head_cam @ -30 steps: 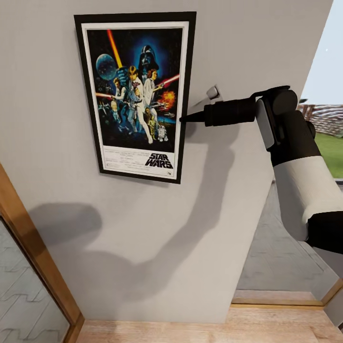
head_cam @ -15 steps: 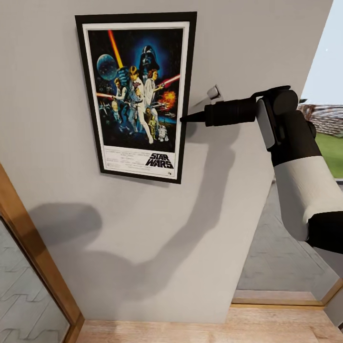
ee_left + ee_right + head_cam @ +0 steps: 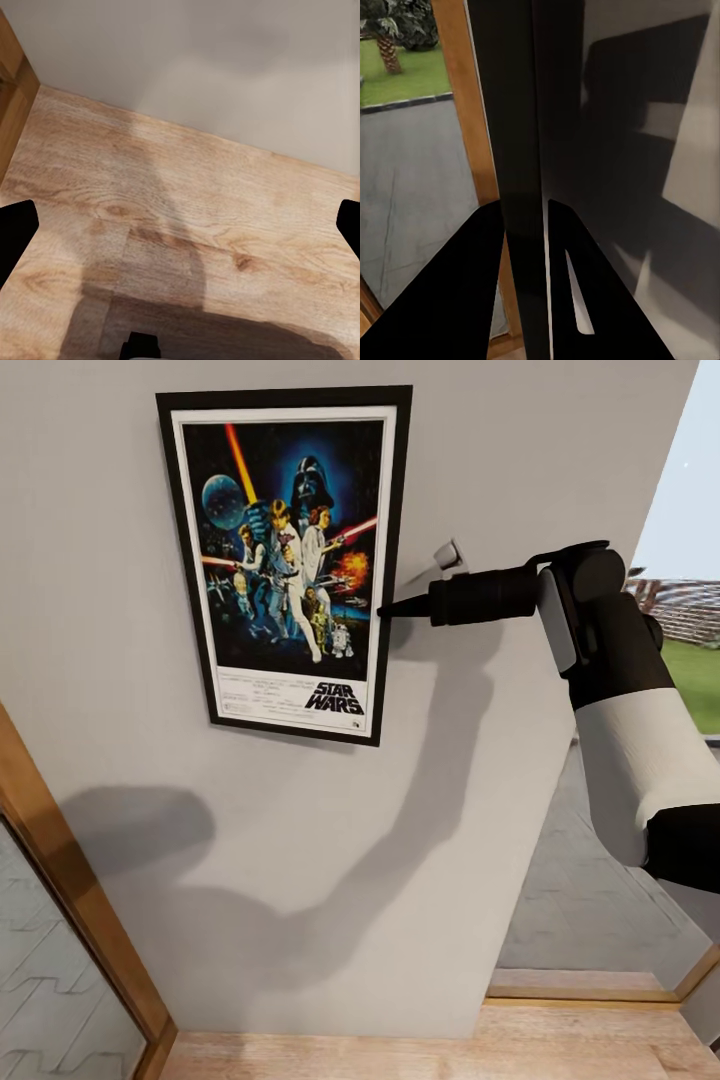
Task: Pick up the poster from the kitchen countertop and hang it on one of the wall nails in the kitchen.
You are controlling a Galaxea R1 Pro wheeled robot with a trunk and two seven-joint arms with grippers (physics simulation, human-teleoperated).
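The right gripper [image 3: 384, 610] is clamped on the right edge of the poster [image 3: 287, 560], which lies flat and slightly tilted against the grey wall [image 3: 520, 450], above the wood floor [image 3: 430, 1055].

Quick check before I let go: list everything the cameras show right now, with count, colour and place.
poster: one, black frame, white border, colourful figures on dark blue; flat against the wall, slightly tilted.
wall: one, light grey; behind the poster, carrying the arm's shadow.
wooden frames: two, brown; lower left and lower right of the head view.
floor: pale wood planks; below the wall.
lawn: green; outside, far right.
right gripper: one, black; fingers closed on the poster's right edge.
left gripper: one, black fingertips spread wide, pointing at the floor.
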